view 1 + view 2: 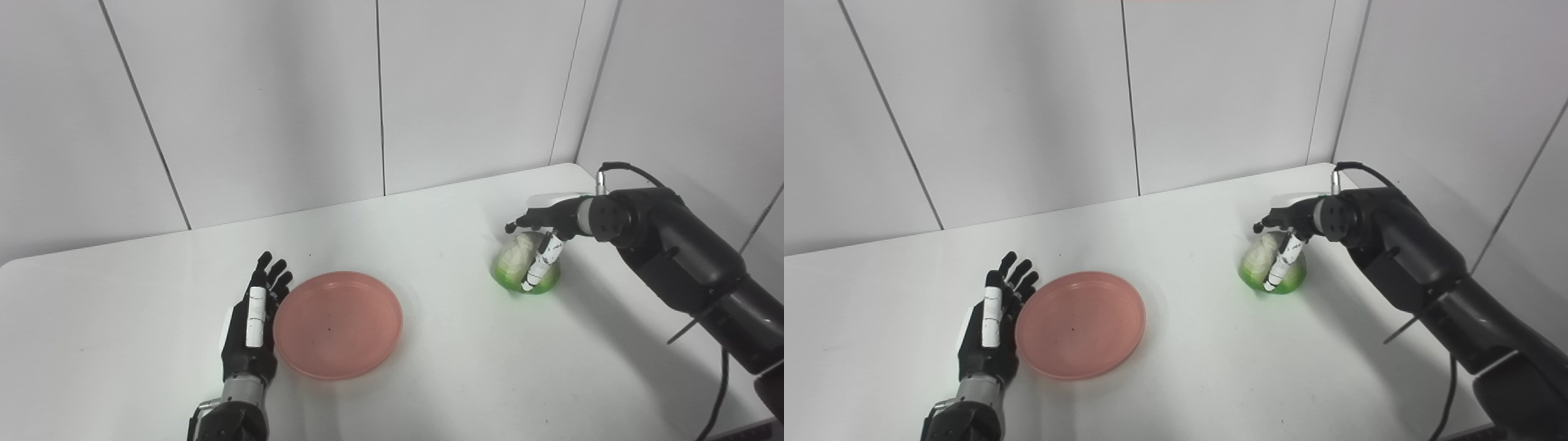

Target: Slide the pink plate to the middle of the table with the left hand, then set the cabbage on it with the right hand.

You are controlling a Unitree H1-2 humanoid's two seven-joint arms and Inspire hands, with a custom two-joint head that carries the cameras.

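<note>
The pink plate (338, 324) lies flat on the white table (465, 380), near its middle and toward the front edge. Just beside the plate's left rim is the left hand (252, 327), edge-on to the table with its fingers (274, 274) straight and slightly spread, holding nothing; whether it touches the rim cannot be told. Farther back and well to the right, the cabbage (1271, 264), pale on top and bright green below, sits on the table apart from the plate. The right hand (1288, 236) comes over it from the right, fingers still open around its top and side.
</note>
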